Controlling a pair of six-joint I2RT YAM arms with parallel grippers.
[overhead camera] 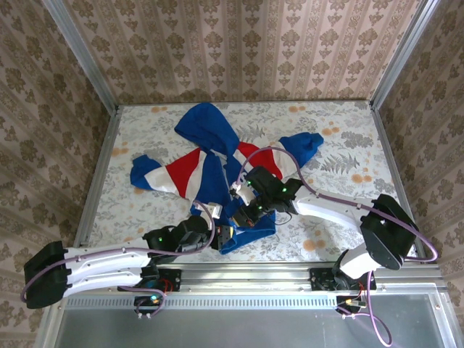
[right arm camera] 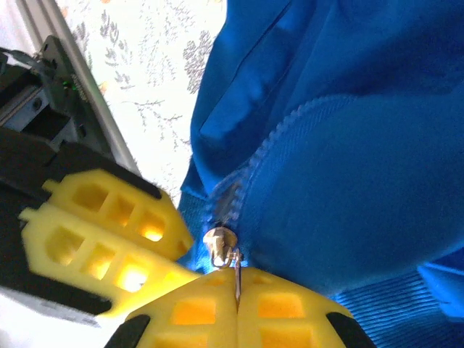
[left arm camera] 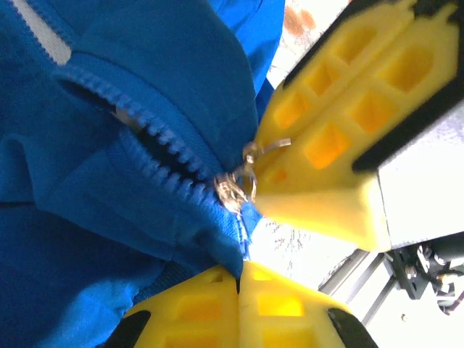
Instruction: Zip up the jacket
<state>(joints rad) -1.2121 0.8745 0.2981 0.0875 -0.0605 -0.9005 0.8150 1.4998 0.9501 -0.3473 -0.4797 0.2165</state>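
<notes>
Two arms work the near hem of the small royal-blue hooded fabric jacket point(overhead camera: 210, 174). It lies spread on the floral-print table cover point(overhead camera: 341, 167), left of centre, with the hood far and the red and white panels to the left and right.

Left: the left gripper point(left arm camera: 241, 283), yellow lattice-plastic fingers pressed together, pinches the blue hem fabric just beside the zipper's bottom end.

Middle: the small silver metal slider point(right arm camera: 217, 243) sits at that bottom end, near the ribbed knit hem band point(right arm camera: 391, 304). The blue moulded zipper teeth point(left arm camera: 156, 141) beyond it gape apart.

Right: the right gripper point(right arm camera: 237, 279), jaws closed flat on the thin metal pull tab point(left arm camera: 270, 144).

Step, as judged: start of the zip, almost nothing closed. The next move likely calls for the right arm to draw the tab far along the teeth while the left anchors the hem taut. Soft fabric may bunch.
</notes>
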